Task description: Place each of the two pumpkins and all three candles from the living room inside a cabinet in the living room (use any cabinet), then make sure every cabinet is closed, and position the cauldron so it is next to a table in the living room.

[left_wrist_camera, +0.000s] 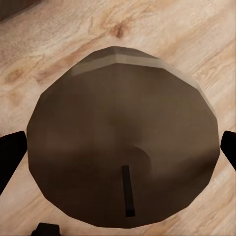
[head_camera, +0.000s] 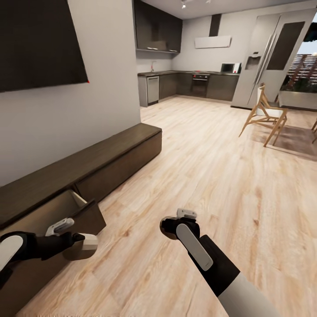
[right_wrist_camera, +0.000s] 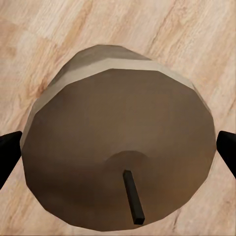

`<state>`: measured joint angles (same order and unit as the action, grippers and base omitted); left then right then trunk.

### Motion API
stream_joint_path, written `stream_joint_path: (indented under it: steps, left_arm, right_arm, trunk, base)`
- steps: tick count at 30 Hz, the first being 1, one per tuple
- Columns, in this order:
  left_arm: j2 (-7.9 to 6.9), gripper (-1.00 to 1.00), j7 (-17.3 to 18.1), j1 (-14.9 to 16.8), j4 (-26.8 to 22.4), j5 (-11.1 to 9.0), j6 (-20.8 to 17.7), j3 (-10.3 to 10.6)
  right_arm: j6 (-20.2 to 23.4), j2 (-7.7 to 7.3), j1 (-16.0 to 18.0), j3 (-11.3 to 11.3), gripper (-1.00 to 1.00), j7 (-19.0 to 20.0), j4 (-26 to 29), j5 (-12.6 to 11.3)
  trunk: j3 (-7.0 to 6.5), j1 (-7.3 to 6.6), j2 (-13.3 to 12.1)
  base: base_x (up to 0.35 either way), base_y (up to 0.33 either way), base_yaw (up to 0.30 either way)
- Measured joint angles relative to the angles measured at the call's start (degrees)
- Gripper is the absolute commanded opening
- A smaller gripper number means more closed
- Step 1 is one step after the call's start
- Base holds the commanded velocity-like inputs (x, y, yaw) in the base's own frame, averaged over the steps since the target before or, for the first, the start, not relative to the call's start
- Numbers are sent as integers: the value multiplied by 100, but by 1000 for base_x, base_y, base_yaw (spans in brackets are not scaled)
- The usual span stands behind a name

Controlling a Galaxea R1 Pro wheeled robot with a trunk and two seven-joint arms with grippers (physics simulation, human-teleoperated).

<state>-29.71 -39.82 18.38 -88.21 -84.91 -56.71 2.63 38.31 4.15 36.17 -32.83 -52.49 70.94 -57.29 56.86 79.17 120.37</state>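
- Long, low dark-brown wooden cabinet (head_camera: 94, 160): it runs along the grey wall at the left of the head view, standing on the light wood plank floor (head_camera: 207, 176). Its pull-out compartment (head_camera: 66, 211) stands open at the near end, tan interior exposed, slid straight out like a drawer.
- Left gripper (head_camera: 81, 246): it hangs just in front of the open compartment, at the compartment's outer edge. Its jaws are closed around a short, stubby beige-tan candle (left_wrist_camera: 123, 132), one dark finger at each side of the body in the left wrist view. The candle's flat top and dark wick face the wrist camera, so its long axis runs along the fingers.
- Deciding relation: the open compartment lies to the left of and behind the left gripper, close by. The left arm is judged the nearer one for the first deposit.
- Right gripper (head_camera: 169, 229): it is held over bare floor, well apart from the cabinet, to the right of the left arm. Its jaws hold a second beige-tan candle (right_wrist_camera: 118, 142) in the same manner, wick toward the camera and a finger at each flank.
- Judgement: the right candle must travel leftward across the floor to reach the compartment.
- Further right: a pale wooden chair (head_camera: 266, 115) and the dark kitchen units (head_camera: 193, 84) stand well away.
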Motion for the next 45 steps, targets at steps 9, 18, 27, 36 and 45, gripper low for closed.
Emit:
stream_joint_path:
  steps: [9, 18, 27, 36, 45]
  left_arm:
    - [130, -100, 19, 0, -8, 6, -1, 5]
    - [131, -100, 15, 0, -7, 4, 2, 5]
    - [135, -100, 18, 0, -7, 2, 3, 0]
    - [134, -100, 17, 0, -5, 6, 0, 0]
    - [135, -100, 19, 0, -2, 12, -4, 0]
  right_arm:
    - [4, 0, -1, 0, -100, 0, 0, -2]
    - [4, 0, 0, 0, -100, -1, 0, -4]
    - [1, 10, 0, -4, -100, 0, 1, -4]
    - [4, 33, 0, -2, -100, 0, 0, 5]
    - [4, 40, -1, -6, -100, 0, -1, 14]
  trunk:
    - [-18, -23, -42]
    - [-18, -24, -41]
    - [-18, -23, -42]
    - [-18, -23, -42]
    - [-18, -22, -42]
  base:
    - [0, 0, 286]
    - [96, -74, 286]
    - [118, -182, 286]
    - [4, -12, 286]
    - [0, 0, 286]
